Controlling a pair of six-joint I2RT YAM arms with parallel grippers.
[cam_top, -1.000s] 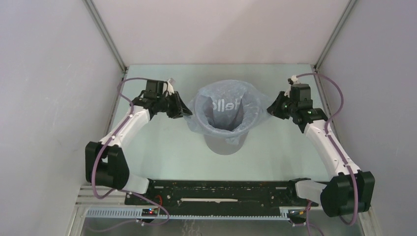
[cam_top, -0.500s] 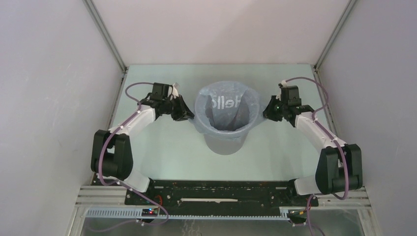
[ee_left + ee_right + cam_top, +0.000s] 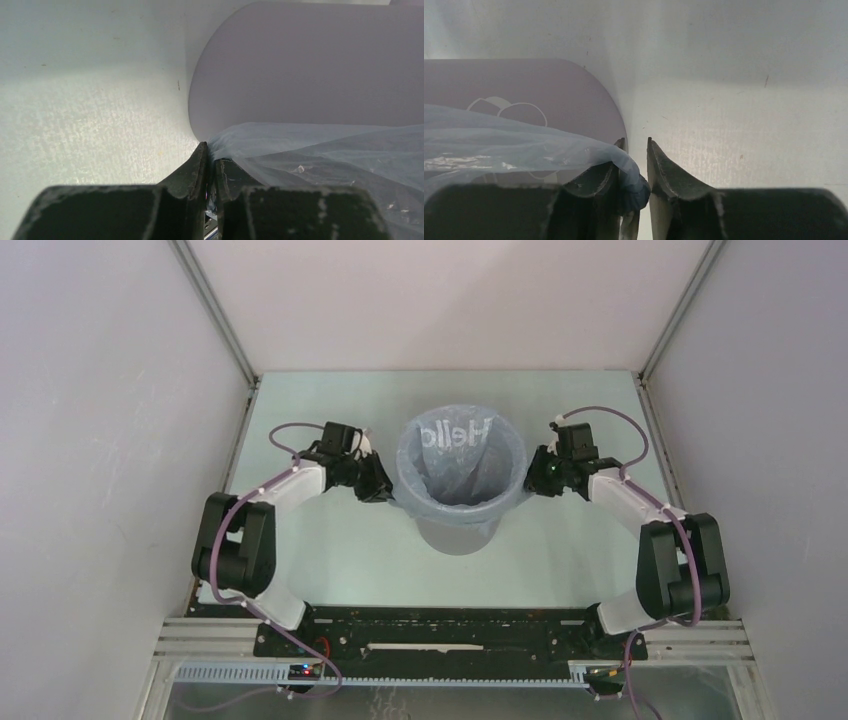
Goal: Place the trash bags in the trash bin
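Note:
The grey trash bin [image 3: 455, 537] stands mid-table, lined with the pale blue trash bag [image 3: 425, 478], whose edge is folded over the rim. White lettering shows inside the bag. My left gripper [image 3: 385, 490] sits low against the bin's left side, shut on the bag's edge. In the left wrist view the gripper [image 3: 209, 150] pinches the film [image 3: 325, 155] beside the bin wall [image 3: 300, 65]. My right gripper [image 3: 533, 475] is at the bin's right side. Its jaws [image 3: 635, 145] stand slightly apart, with a bunched fold of bag [image 3: 636, 185] lying between them against the left finger, next to the bin [image 3: 524, 95].
The pale green table [image 3: 330, 540] is enclosed by grey side walls and a back wall. The arms' bases and a black rail [image 3: 450, 630] run along the near edge. Purple cables loop off both wrists.
Both grippers have moved inward and down beside the bin, drawing the bag's edge over the rim. The right jaws have parted a little; the left has tightened on the film.

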